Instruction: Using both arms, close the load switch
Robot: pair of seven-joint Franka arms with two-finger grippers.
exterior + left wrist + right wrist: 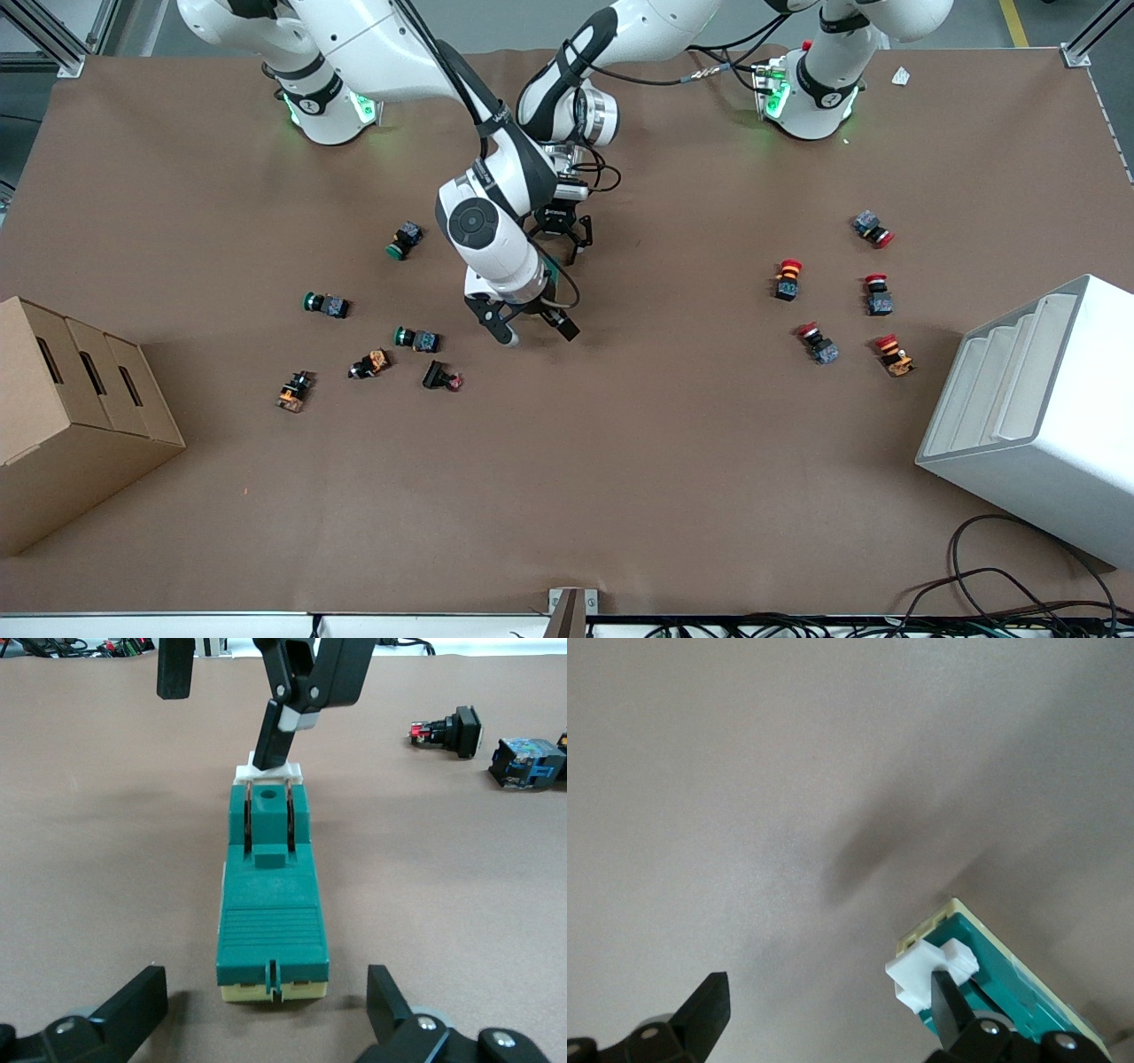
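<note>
Now: both grippers at the switch

Load switch [273,904] lies flat on the brown table [620,461], mid-table, between the two grippers. Right gripper [530,324] spread wide over its white lever [930,967] end, one finger [282,726] touching the lever. Left gripper [560,241] spread wide, low, straddling the cream end without touching. Push buttons [416,338] scattered nearby.

one load switch [272,904], two arms [496,230]
</note>
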